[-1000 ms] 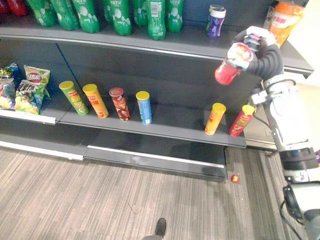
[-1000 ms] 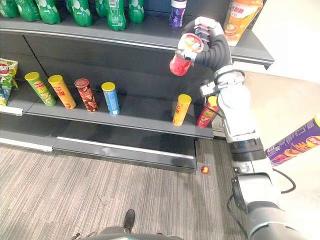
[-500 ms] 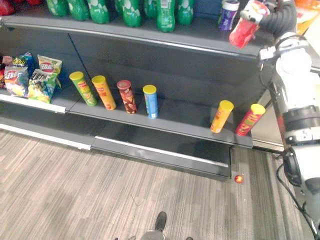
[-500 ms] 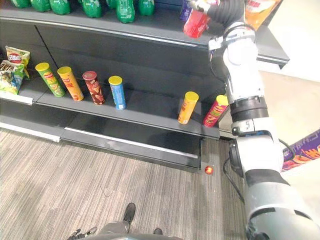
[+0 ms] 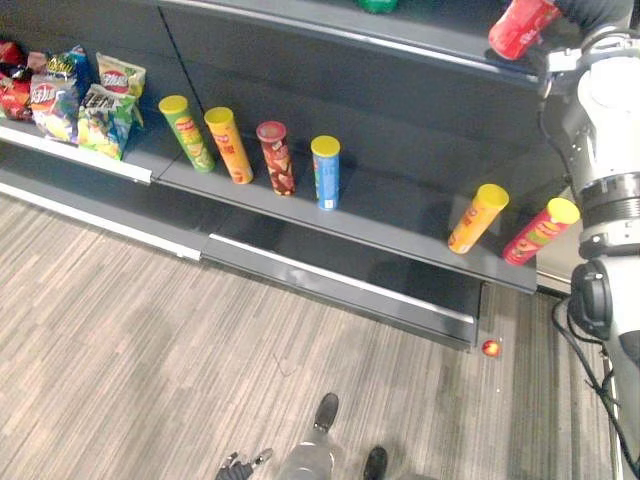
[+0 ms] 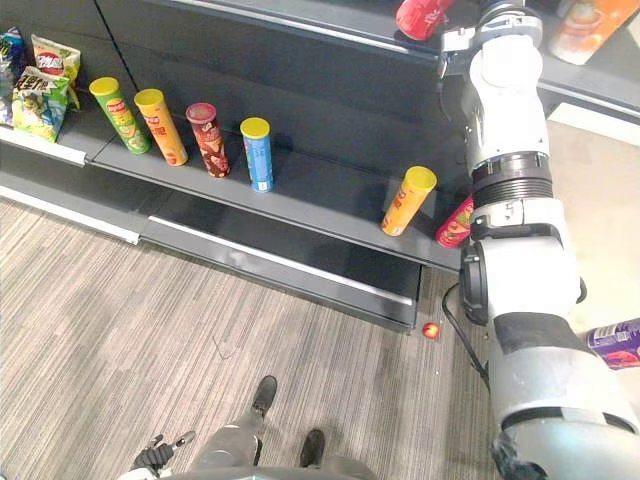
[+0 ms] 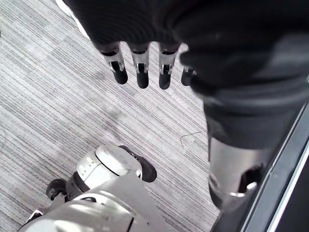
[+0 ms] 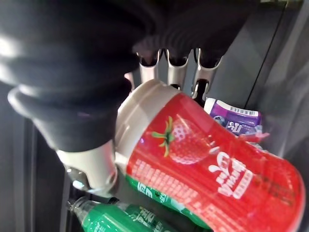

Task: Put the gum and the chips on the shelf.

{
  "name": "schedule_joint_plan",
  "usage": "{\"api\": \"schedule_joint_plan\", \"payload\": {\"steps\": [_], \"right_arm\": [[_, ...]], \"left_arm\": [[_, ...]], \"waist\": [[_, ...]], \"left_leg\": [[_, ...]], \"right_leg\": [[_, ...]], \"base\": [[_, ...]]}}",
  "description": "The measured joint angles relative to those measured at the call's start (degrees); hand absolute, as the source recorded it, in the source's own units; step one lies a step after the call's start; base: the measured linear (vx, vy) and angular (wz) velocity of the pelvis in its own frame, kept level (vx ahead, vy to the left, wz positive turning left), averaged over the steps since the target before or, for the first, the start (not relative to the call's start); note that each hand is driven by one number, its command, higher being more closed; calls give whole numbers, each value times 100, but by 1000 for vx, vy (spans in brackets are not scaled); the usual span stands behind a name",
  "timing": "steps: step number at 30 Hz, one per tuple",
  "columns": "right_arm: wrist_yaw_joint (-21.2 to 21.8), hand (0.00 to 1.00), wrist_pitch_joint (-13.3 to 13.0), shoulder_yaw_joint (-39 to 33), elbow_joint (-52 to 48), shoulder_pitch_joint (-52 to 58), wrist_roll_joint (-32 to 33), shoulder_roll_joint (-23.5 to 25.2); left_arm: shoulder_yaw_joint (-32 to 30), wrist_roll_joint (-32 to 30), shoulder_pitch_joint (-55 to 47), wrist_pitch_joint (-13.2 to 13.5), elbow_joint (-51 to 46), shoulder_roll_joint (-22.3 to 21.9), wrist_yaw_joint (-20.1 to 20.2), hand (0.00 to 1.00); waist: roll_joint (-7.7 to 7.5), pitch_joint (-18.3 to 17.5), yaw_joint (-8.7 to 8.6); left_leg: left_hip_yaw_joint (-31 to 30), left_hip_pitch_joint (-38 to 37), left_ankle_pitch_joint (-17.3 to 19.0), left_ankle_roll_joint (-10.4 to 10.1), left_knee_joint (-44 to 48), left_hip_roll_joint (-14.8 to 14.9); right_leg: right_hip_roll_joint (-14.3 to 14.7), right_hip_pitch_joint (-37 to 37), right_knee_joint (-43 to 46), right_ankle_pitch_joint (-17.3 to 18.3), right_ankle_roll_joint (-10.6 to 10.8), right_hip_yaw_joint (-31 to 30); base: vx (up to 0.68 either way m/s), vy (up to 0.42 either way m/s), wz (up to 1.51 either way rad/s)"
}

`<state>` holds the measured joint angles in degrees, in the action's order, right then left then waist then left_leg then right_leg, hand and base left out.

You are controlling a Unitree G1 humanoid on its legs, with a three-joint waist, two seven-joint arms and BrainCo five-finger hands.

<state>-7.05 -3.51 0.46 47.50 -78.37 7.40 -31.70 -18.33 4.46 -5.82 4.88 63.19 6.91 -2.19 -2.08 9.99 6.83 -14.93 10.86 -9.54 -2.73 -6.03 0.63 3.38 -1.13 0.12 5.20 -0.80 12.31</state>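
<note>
Your right hand (image 8: 176, 67): fingers clamped on red plastic gum canister (image 8: 212, 164), pale lid, up by dark metal upper shelf (image 5: 400, 35). Left hand (image 7: 140, 67) over grey striped floor (image 7: 58, 96), fingers straight, empty.

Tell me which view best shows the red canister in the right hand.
Right wrist view: the red strawberry-print canister with beige lid sits close up in the right hand, label clear. Both eye views show it small, beside the upper shelf.

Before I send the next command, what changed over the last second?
The right hand, shut on the red gum tub, lifted it from below the upper shelf to over its edge. The view also shifted. The chip cans kept their row; the left hand hangs open.
</note>
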Motion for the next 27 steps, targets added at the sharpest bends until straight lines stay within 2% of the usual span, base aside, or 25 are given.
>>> {"api": "schedule_joint_plan", "payload": {"steps": [4, 19, 27], "right_arm": [[-6, 100, 4, -17, 51, -232, -20, 0], [-9, 100, -70, -9, 318, -366, -306, 0], [-117, 100, -226, -23, 590, -450, -320, 0]], "left_arm": [[2, 168, 32, 1, 2, 0, -14, 0], [144, 196, 227, 10, 3, 7, -97, 0], [277, 196, 228, 13, 8, 16, -144, 0]], "waist": [[25, 108, 0], [-3, 229, 3], [-5, 268, 4]], "left_leg": [[-11, 139, 1, 9, 0, -2], [-35, 198, -84, -1, 0, -29], [-41, 211, -90, 29, 0, -59]], "right_leg": [[5, 119, -12, 2, -1, 19], [-11, 166, -3, 4, 0, 53], [-37, 175, -4, 6, 2, 72]], "base": [[-48, 9, 2], [-6, 3, 1], [0, 0, 0]]}}
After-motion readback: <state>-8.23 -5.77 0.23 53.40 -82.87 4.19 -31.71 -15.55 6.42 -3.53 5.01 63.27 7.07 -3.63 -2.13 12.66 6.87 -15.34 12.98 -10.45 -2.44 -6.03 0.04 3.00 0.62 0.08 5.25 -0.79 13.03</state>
